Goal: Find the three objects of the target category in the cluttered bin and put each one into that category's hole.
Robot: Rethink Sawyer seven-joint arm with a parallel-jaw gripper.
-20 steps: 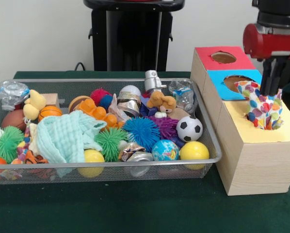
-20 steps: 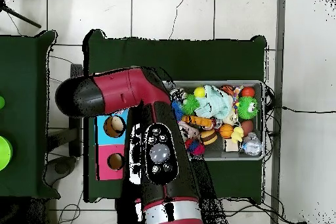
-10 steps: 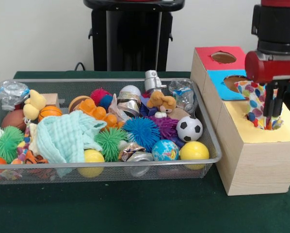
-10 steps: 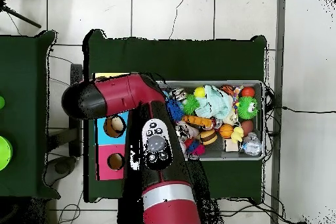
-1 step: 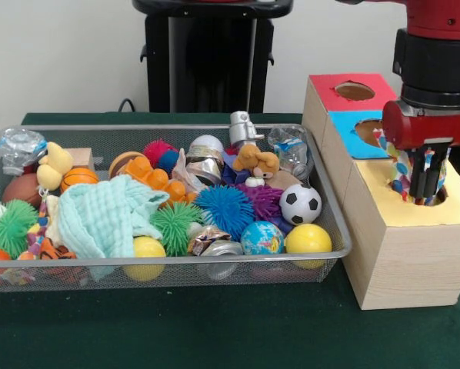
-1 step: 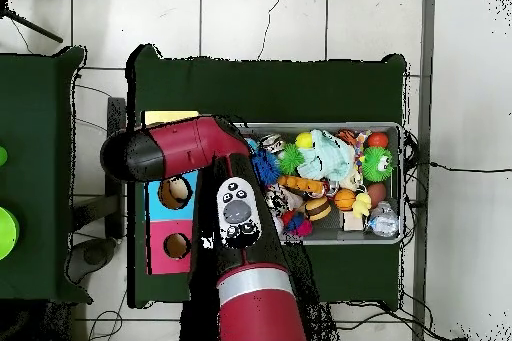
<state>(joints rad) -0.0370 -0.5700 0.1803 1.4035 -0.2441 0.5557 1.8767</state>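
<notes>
We have the pincer [image 5: 426, 192] pushing the spotted cloth [image 5: 395, 165] down into the yellow hole [image 5: 439, 198] at the box's near end; risk: fabric bunches on the rim and stays draped outside.

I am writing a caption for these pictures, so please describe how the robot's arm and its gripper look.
The arm has glossy dark-red shells with black joints. From above, one rounded black cap ends the red link, and a grey oval panel with small round buttons sits on a black segment. In the front view, a black cylindrical wrist sits above a red housing, and the dark gripper hangs below it. No loose cables are visible on the arm.
</notes>
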